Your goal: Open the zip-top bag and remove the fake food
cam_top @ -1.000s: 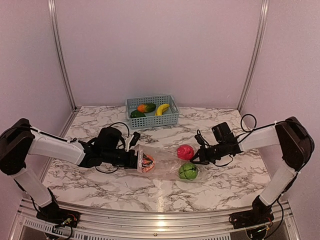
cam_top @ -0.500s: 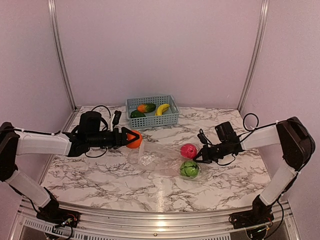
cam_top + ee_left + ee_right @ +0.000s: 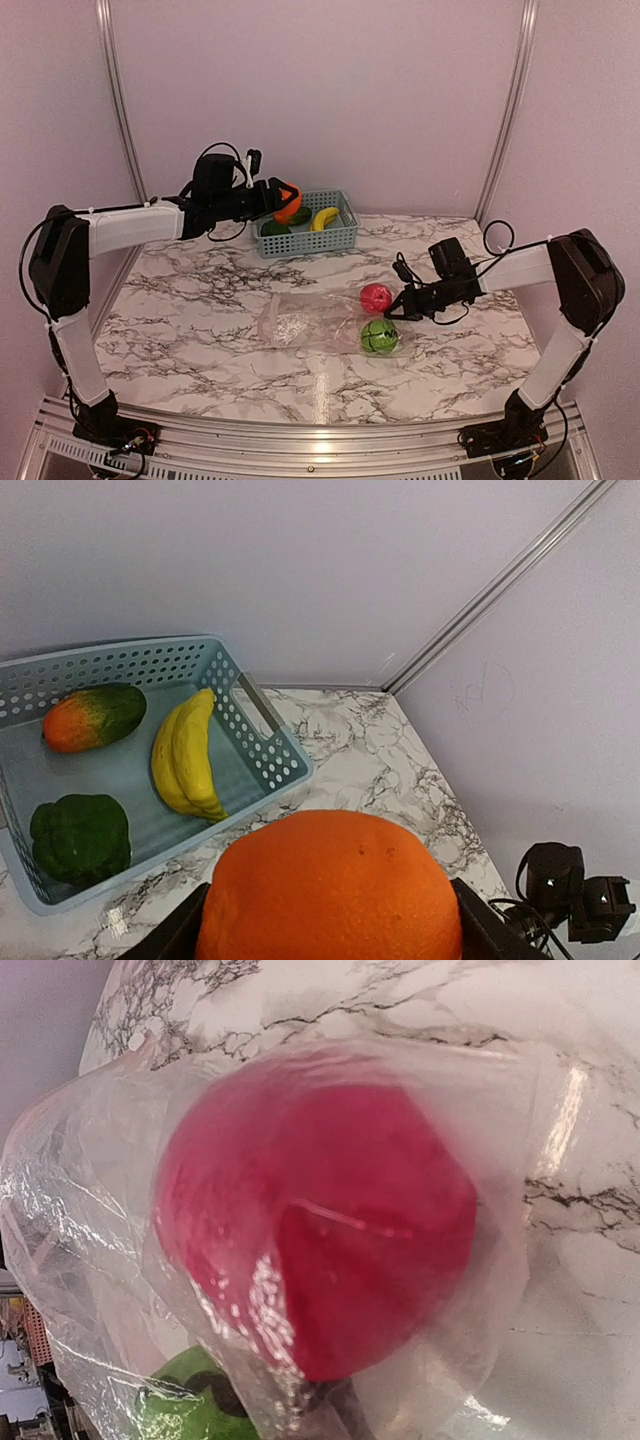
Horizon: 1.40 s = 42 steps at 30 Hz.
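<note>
The left hand (image 3: 283,201) is up high near the back wall. It grips the orange (image 3: 330,885), one finger on each side of it. The blue basket (image 3: 345,238) sits on the tabletop (image 3: 200,310) ahead of that hand. From the top view I cannot tell if the orange is over the left end of the basket or just beside it. In the left wrist view the basket lies ahead of the hand and to one side. Its long side runs along the back wall.

A banana (image 3: 185,755), a green pepper (image 3: 80,835) and an orange-and-green fruit (image 3: 90,715) lie in the basket already.

The bag (image 3: 300,322) lies flat in the middle of the tabletop, stretched from left to right. The red fruit (image 3: 320,1230) and the green leafy piece (image 3: 377,338) are inside it, at its right end. The right hand (image 3: 402,300) is closed, and it looks to be pinching that end of the bag, just beside the red fruit.

The left arm is much nearer the basket, and I think it should move a little over the basket, go down and let the orange go. Two pieces are left to take out.
</note>
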Tool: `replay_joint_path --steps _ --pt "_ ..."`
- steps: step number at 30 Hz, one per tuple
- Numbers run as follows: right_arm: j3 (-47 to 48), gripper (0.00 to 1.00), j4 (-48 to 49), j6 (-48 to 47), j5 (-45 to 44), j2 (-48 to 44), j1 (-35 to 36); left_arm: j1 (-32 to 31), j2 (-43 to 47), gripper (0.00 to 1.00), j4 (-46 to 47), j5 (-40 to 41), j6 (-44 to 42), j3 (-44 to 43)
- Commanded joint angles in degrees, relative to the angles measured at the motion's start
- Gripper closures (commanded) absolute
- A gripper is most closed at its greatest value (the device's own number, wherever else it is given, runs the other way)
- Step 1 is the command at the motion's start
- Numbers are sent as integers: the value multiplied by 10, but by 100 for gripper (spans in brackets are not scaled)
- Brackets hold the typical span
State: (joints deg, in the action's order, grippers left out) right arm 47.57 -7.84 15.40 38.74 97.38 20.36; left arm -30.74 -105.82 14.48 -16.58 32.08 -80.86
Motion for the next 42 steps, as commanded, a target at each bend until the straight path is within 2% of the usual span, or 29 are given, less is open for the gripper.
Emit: replay_joint_path --steps 1,3,6,14,20,26,31,35,37,42 --pt "29 100 -15 -17 8 4 -4 6 -103 46 -119 65 -35 -126" --pt "29 100 -14 -14 8 4 -5 6 -145 46 -151 84 -42 -192" --pt "23 100 -6 -6 12 2 -4 7 -192 45 -172 108 -42 -242" --pt "17 100 4 6 19 3 -4 8 -327 42 -245 107 -66 -414" --pt "21 100 3 5 22 6 -4 13 -375 36 -247 116 -52 -464" --pt "25 100 4 7 25 9 -4 27 -381 19 -230 68 -38 -477" --pt "22 100 11 13 21 3 -5 36 -342 3 -246 32 -60 -456" --pt "20 100 17 19 20 2 -5 41 -288 1 -254 29 -78 -408" --pt "20 100 21 22 20 2 -4 41 -244 1 -246 35 -91 -361" --pt "21 100 25 23 21 5 -5 41 -89 1 -223 41 -119 -181"
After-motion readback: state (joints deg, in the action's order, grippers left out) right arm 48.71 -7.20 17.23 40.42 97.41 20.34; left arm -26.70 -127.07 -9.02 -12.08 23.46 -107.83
